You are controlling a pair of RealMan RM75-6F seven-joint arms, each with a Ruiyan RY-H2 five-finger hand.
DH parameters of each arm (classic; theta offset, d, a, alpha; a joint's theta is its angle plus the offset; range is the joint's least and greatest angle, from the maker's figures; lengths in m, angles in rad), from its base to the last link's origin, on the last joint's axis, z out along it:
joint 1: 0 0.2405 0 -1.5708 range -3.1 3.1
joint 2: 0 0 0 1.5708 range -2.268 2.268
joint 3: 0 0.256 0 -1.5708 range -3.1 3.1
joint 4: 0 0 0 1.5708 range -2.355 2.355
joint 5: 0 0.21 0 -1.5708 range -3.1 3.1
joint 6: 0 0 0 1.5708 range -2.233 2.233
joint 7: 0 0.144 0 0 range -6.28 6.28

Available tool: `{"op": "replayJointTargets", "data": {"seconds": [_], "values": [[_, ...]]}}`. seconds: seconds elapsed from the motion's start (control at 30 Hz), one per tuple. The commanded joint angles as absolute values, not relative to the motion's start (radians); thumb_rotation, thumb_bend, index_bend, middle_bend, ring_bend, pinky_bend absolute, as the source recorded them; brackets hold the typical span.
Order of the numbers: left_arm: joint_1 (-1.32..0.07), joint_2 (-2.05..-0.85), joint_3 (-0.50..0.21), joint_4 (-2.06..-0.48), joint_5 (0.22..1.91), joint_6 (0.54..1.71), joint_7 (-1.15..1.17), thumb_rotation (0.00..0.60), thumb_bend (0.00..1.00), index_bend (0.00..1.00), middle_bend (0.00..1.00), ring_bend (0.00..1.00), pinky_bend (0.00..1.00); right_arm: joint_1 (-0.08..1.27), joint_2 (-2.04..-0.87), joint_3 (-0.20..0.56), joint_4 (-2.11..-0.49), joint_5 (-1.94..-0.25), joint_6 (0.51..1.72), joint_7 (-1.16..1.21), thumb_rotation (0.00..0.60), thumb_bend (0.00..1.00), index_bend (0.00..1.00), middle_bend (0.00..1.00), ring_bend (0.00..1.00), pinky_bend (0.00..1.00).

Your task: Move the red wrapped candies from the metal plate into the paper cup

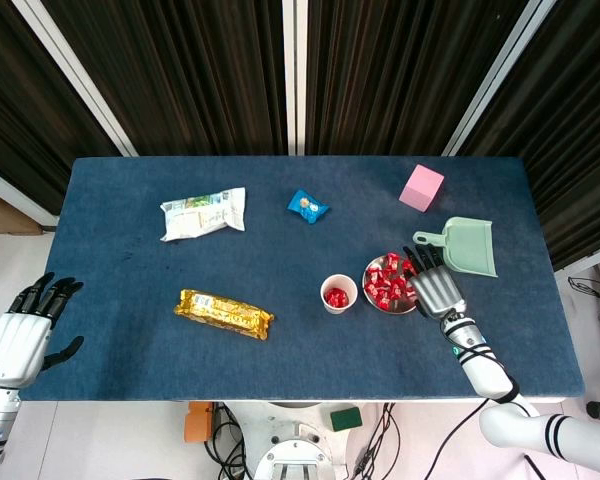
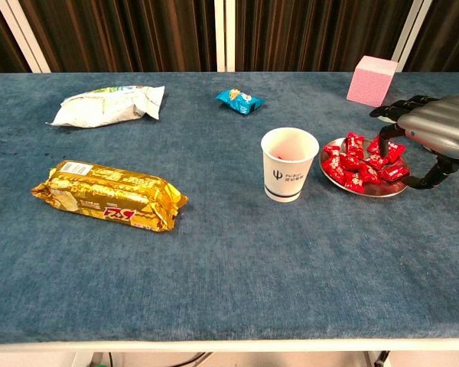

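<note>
On the blue table (image 1: 280,330) the items lie as follows, largest first. Gold bar (image 1: 224,313): front left, long axis left-right, its right end angled toward the front edge. White packet (image 1: 203,213): rear left, long axis left-right. Green dustpan (image 1: 464,245): right side, handle pointing left toward the plate (image 2: 367,191).

Right hand (image 1: 436,287): positioned at the right rim of the plate, fingers spread and curved downward, fingertips (image 2: 381,144) over the candies (image 2: 363,162). The frames do not show whether a fingertip touches a candy; no candy is visibly gripped. Left hand (image 1: 20,327): off the front-left corner of the table, fingers apart, holding nothing.

Plate: front right of centre, just right of the cup (image 2: 289,164), a narrow gap between them. Cup: upright, mouth up, one red candy (image 1: 336,297) visible inside from the head view. Candies: piled on the plate, wrappers pointing in mixed directions with no common axis.

Pink block (image 1: 421,187): rear right, behind the dustpan. Blue packet (image 1: 307,206): rear centre, well apart from the cup.

Open surface lies between the gold bar and the cup, and between the cup and the front edge.
</note>
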State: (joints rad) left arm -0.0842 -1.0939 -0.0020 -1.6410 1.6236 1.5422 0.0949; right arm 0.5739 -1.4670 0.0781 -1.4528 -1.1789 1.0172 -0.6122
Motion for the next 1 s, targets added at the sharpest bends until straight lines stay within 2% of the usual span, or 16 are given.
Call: {"op": "replayJointTargets", "data": {"seconds": [0.03,0.6,0.9,1.0], "values": [[-0.084,-1.094,-0.003,-1.641,1.622,1.542,0.094,0.600,0.18,0.18,0.15,0.06,0.20,0.578,-1.471,0.078,-1.448,-1.180,1.015,-0.613,0.600,0.31,0.42,0.02,0.00,0.00],[-0.087,-1.095,-0.004,-1.639,1.617,1.537,0.094,0.600,0.18,0.18,0.15,0.06,0.20,0.611,-1.488,0.076,-1.440,-1.116,0.977,-0.680,0.600,0.33,0.45,0.02,0.00,0.00],[-0.088,-1.095,-0.005,-1.639,1.616,1.533,0.095,0.600,0.18,0.18,0.15,0.06,0.20,0.620,-1.484,0.073,-1.455,-1.080,0.982,-0.711,0.600,0.37,0.59,0.04,0.00,0.00],[-0.089,-1.095,-0.005,-1.639,1.615,1.532,0.095,0.600,0.18,0.18,0.15,0.06,0.20,0.616,-1.477,0.074,-1.462,-1.096,0.998,-0.691,0.600,0.38,0.60,0.04,0.00,0.00]]}}
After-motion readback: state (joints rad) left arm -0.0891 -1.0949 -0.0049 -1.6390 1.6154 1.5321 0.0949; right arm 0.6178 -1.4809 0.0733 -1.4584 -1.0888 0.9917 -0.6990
